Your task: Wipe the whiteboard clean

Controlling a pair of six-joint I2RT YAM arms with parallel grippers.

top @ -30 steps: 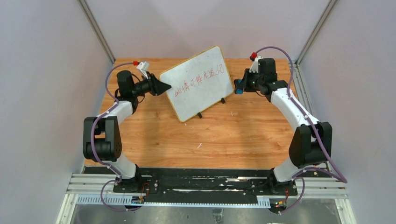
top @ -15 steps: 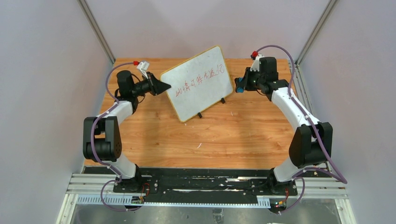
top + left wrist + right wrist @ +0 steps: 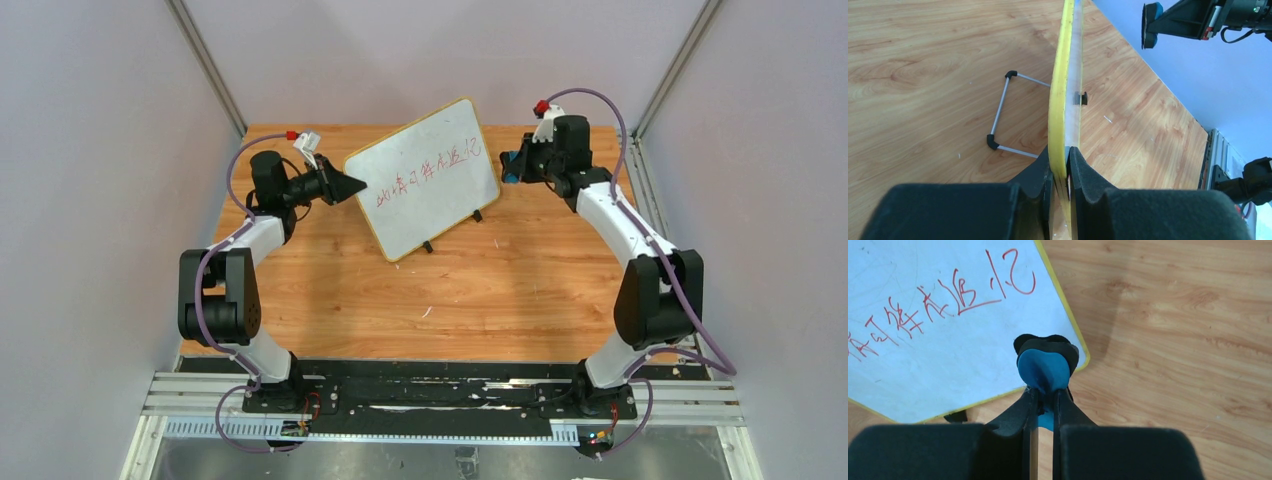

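On the wooden table (image 3: 500, 290), the left gripper (image 3: 1062, 172) is clamped on the left edge of the whiteboard (image 3: 425, 180), which stands propped near the far side. The right gripper (image 3: 1044, 405) pinches a blue eraser (image 3: 1043, 371) just beside its right edge, seemingly not touching.

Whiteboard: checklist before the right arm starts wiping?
1. Left gripper clamped on the whiteboard edge, a finger on each side of the yellow frame: ok.
2. Eraser pinched in the right gripper: ok.
3. Eraser apart from the board, off its right edge: ok.
4. Red writing all there, none wiped yet: ok.
5. Wire stand down on the table, board propped up: ok.
6. Clamp firm enough to take wiping pressure: cannot tell.
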